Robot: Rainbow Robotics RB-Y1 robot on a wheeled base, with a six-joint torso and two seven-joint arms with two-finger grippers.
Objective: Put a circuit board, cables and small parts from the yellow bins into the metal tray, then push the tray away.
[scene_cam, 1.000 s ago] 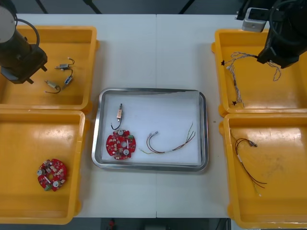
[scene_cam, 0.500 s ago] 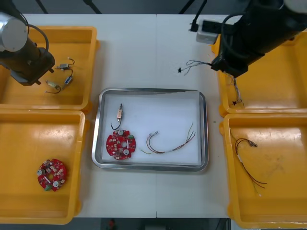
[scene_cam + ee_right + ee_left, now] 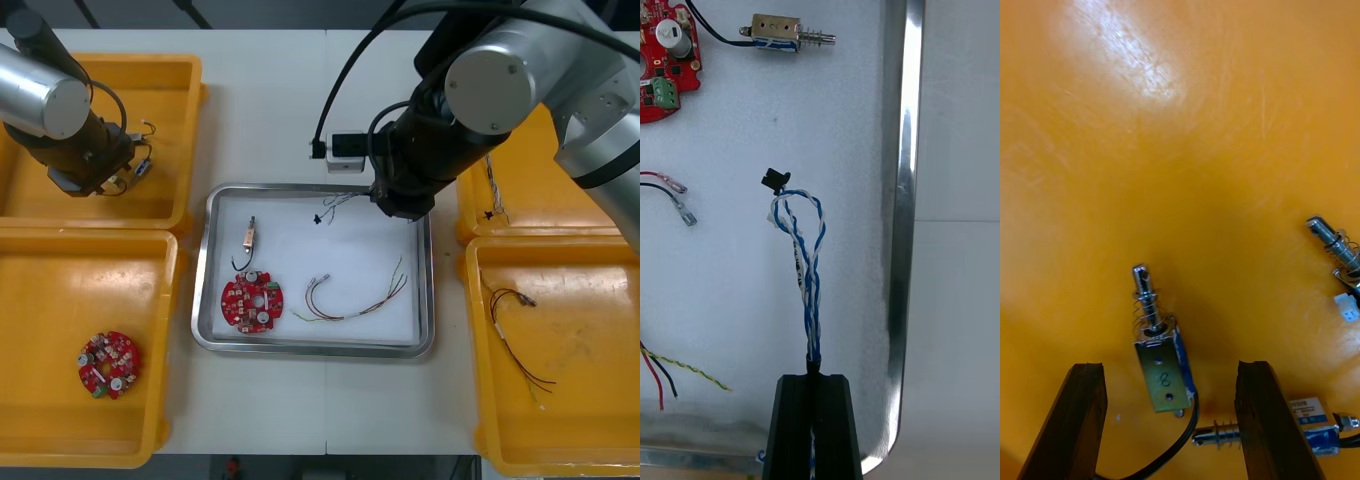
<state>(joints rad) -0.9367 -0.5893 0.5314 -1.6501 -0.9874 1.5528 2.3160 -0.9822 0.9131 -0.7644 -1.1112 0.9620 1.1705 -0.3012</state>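
Two silver-and-black arms, each ending in a black pincer.
Left of the tray [image 3: 300, 348], the left arm [image 3: 40, 95] is a glossy silver tube ending in a dark matte wrist block. Over the tray's far edge, the right arm [image 3: 490, 80] has a rounded silver joint cap, a black wrist, a looping black cable [image 3: 328, 100] and a small white box [image 3: 345, 150]. The left pincer [image 3: 1169, 367] has plain flat bars, the right pincer [image 3: 814, 379] square-ended, grooved ones.

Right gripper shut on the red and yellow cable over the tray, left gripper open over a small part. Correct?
No. The right wrist view shows the right gripper shut on the twisted blue and white cable over the tray; the left gripper is open over a small metal part.
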